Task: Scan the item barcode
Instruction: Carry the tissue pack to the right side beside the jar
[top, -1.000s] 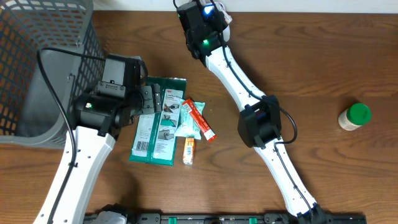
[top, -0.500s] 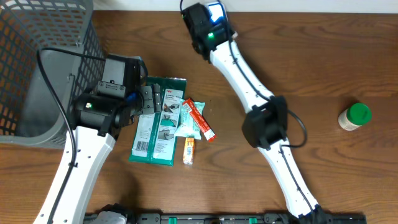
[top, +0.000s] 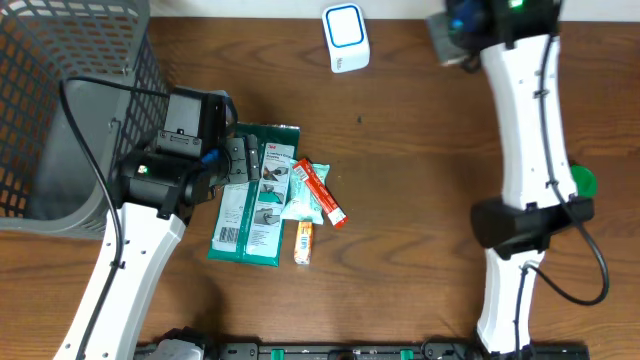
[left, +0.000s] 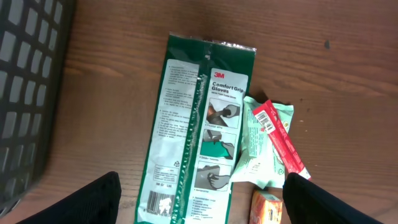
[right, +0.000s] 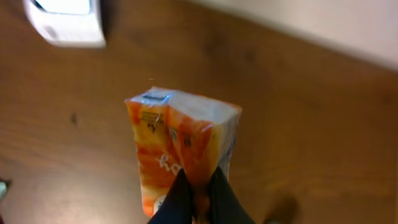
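Orange packet (right: 180, 146), in right fingers (right: 175, 200), basket (top: 110, 50) apart

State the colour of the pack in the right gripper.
Orange and white pack, pinched by the right gripper; clearest in right wrist view.

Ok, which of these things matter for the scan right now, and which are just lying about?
In the job:
scanner
orange packet, held in the right gripper

Lying about:
glove pack
pale green packet
red sachet
small orange box
green cap, partly hidden
basket
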